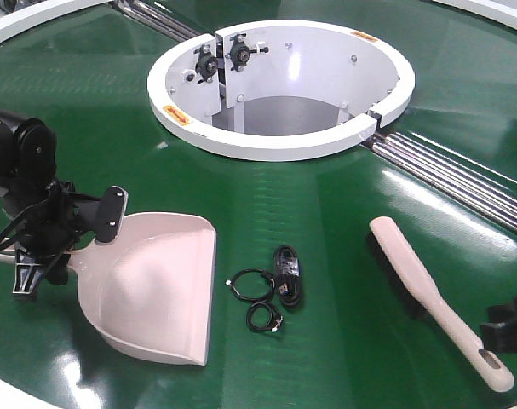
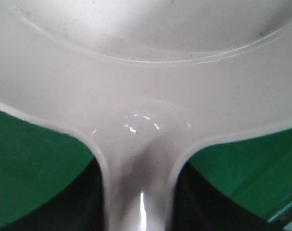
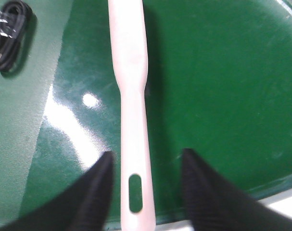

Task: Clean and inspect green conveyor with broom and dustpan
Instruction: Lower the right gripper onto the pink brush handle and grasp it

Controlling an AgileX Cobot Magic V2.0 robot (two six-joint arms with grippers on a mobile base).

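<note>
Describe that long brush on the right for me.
The broom is slim, glossy beige plastic, with black bristles under its wider end and a slot in the handle tip. It lies flat on the green conveyor, bristles down, handle towards the near rim. The right gripper straddles the handle, open, not touching.
</note>
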